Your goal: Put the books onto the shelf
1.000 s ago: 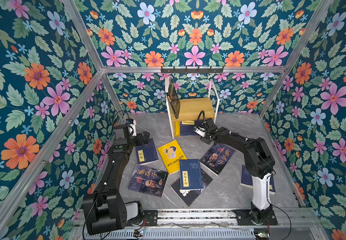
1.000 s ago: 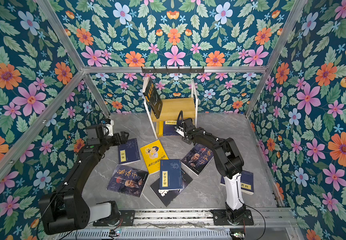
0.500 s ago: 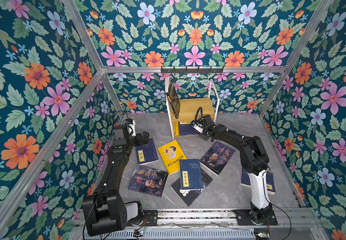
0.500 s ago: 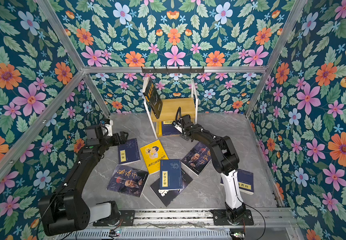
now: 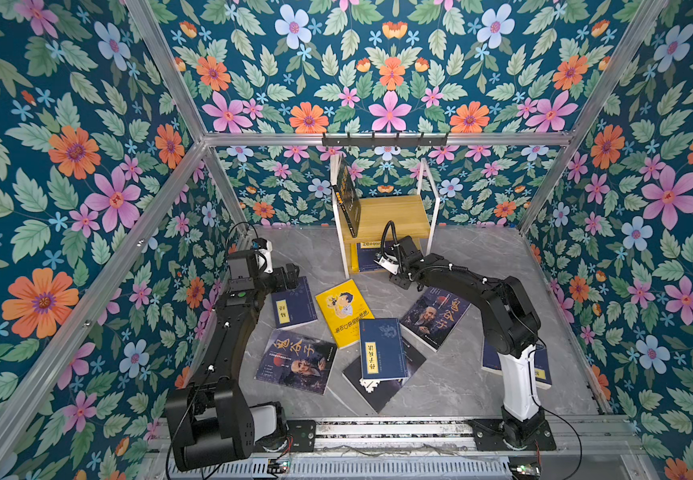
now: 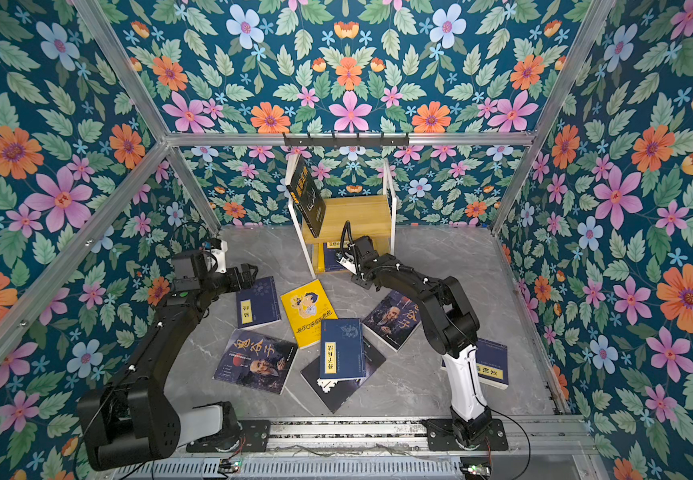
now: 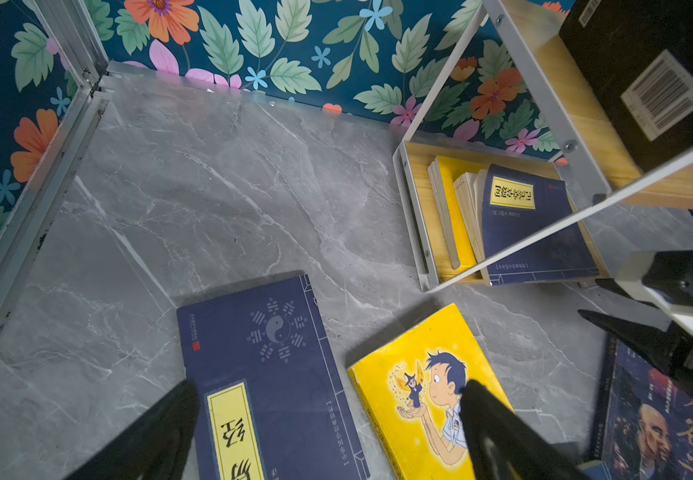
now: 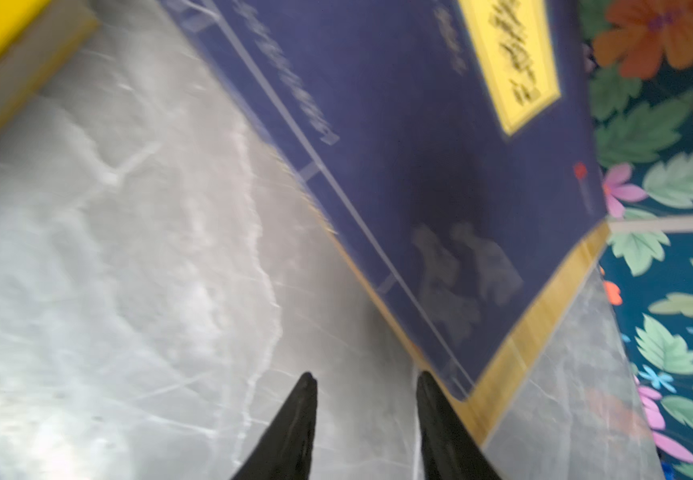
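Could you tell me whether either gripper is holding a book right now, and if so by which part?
Nothing is held. The left gripper is open and empty; the right gripper is open and empty too, beside a navy book.

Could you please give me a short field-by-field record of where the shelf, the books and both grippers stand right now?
shelf: two tiers, at the back wall
upper tier: black book leaning at the left end
lower tier: navy book beside yellow book
floor: seven loose books lying flat, one navy on top of a black one
left gripper: open wide, aimed at yin-yang book
right gripper: open, nothing between the jaws, at the lower tier's front
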Motion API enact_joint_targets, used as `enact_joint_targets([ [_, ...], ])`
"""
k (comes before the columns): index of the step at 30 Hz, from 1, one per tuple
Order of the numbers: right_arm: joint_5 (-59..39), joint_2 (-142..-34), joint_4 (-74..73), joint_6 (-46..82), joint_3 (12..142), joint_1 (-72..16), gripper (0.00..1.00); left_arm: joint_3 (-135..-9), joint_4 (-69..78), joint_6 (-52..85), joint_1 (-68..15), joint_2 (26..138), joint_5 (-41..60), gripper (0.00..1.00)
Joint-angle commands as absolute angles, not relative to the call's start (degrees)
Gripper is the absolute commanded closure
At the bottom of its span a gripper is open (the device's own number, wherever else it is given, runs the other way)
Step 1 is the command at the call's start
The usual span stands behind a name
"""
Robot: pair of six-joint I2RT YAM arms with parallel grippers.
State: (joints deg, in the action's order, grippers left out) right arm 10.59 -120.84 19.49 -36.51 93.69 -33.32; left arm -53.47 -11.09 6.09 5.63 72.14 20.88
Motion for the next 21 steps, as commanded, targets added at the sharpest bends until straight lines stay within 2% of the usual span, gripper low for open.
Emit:
enact_joint_targets([
  [1, 9.6, -122.4, 19.6, -33.2, 96.8, -33.7, 0.63, -53.4, -9.7, 6.3, 5.7, 72.0, 21.4, 0.0],
  [8, 11.0, -125.9, 20.3, -28.5, 101.1, -34.3, 0.75, -53.4, -10.0, 6.2, 5.7, 71.3, 20.8, 0.0],
  [12, 11.5, -126.0, 21.2, -25.4, 101.1, -34.4, 0.87, -53.3, -9.9, 6.1, 5.7, 71.2, 20.8, 0.0],
  [21, 8.1, -121.7, 17.7, -16.3, 92.4, -35.6, 0.98, -53.6, -10.2, 5.9, 5.8, 71.6, 20.7, 0.0],
])
